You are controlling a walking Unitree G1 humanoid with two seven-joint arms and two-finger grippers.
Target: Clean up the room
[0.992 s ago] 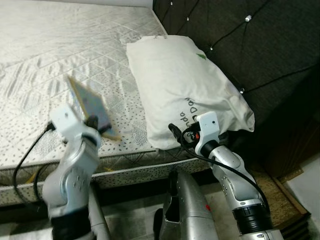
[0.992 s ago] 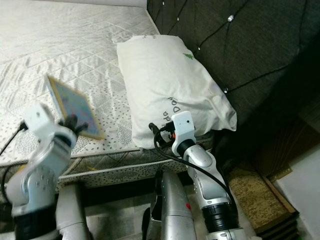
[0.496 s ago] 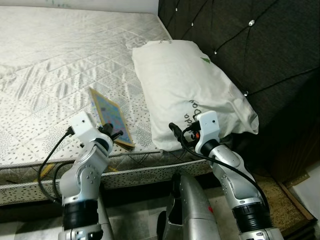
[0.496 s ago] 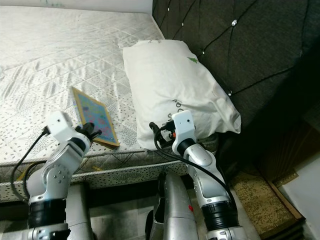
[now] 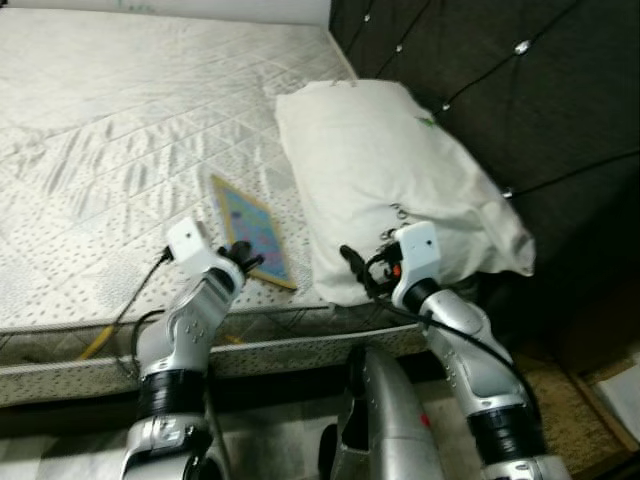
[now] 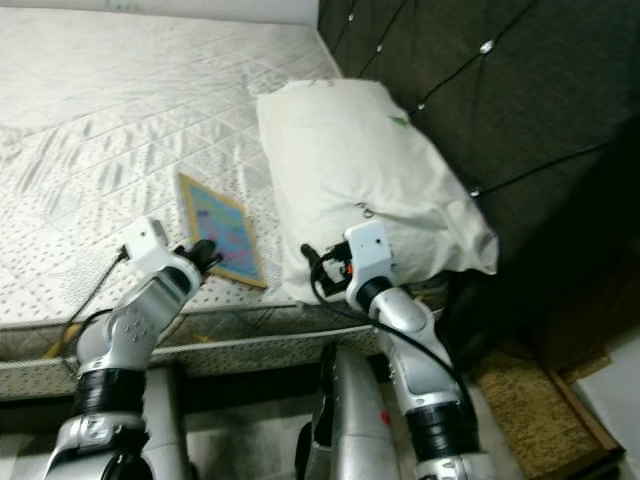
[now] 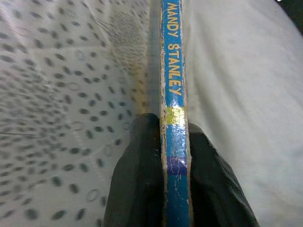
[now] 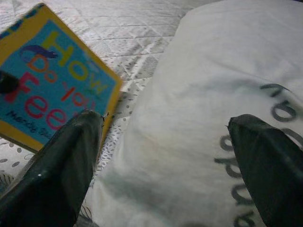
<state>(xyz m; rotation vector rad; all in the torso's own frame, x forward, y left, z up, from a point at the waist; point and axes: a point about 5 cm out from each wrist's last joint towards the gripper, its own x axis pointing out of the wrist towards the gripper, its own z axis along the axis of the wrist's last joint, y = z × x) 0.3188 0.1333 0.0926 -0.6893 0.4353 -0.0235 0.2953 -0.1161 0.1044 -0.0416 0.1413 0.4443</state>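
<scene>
A bed (image 5: 120, 120) with a pale quilted, dotted mattress meets a dark tufted headboard (image 5: 520, 90) at 2 o'clock. A white pillow (image 5: 390, 180) lies against the headboard. A thin picture book (image 5: 250, 230) is held tilted above the mattress near its front edge, just beside the pillow at its 9 o'clock. The left end effector (image 5: 243, 258) is clenched on the book's near edge, its fingers (image 7: 142, 179) pinching the blue spine. The right end effector (image 8: 165, 156) hangs spread apart over the pillow's near corner. One second earlier the book was raised and tilted above the mattress; it is still held so.
</scene>
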